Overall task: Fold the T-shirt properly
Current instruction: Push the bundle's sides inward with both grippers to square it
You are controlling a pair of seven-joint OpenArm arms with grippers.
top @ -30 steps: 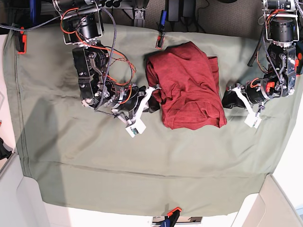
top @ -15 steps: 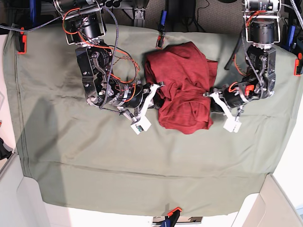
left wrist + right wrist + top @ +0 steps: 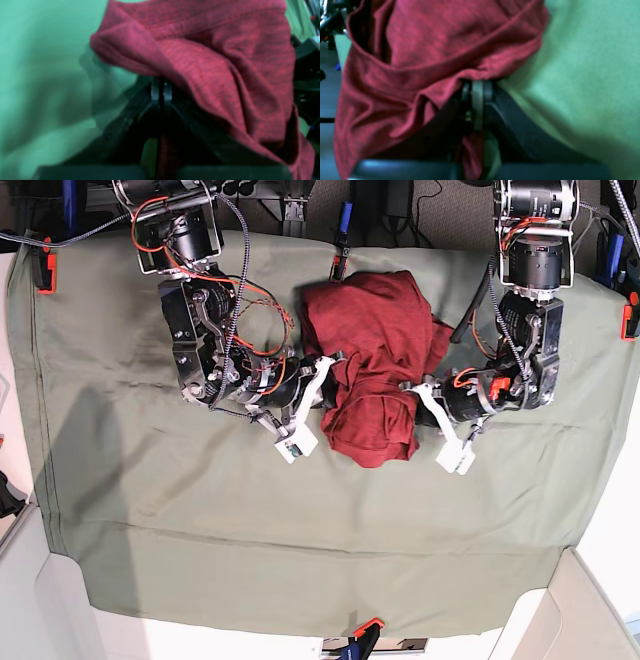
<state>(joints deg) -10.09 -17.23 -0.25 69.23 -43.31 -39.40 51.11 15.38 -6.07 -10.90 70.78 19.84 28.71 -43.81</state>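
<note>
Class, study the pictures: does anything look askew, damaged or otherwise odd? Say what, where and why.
The shirt looks askew: it lies bunched and creased between the left gripper and right gripper, not flat as neat folding needs. No damage shows.

Left jaws (image 3: 420, 402) moved inward, toward right ones; T-shirt (image 3: 372, 370) narrower, more bunched between them.

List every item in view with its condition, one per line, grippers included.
T-shirt: bunched and creased, not neatly folded
Green cloth: spread out, lightly creased
Left gripper: shut, at the shirt's edge
Right gripper: shut, at the shirt's opposite edge
</note>
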